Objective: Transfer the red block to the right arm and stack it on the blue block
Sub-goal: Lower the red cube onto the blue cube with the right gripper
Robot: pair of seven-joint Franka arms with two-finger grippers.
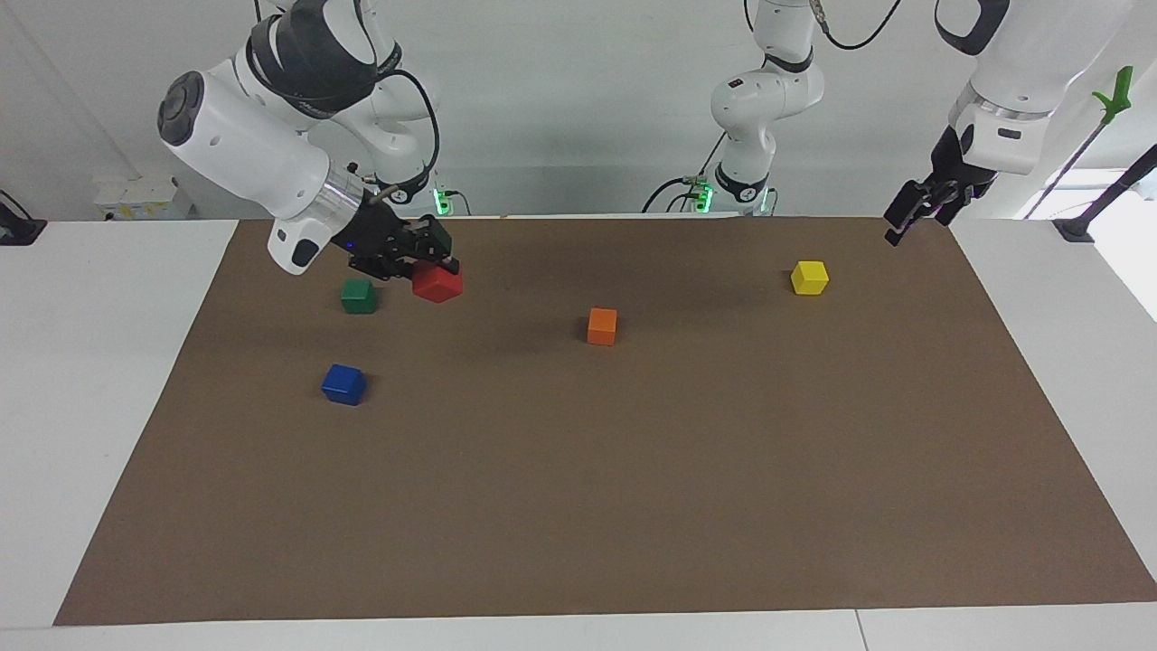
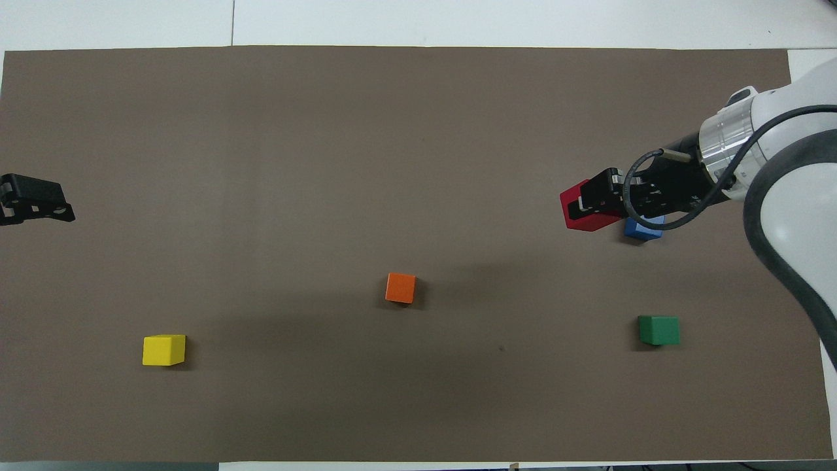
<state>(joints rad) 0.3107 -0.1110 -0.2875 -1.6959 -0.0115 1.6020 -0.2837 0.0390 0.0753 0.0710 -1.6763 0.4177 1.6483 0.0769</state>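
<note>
One camera is mounted high across the table (image 1: 117,380), facing the robots from a distance. The second sits high above the table, looking straight down. Both cover the same brown mat (image 1: 633,470), turned half around.

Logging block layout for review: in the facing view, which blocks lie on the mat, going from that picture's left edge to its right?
blue block → green block → orange block → yellow block. The held red block is omitted.
</note>
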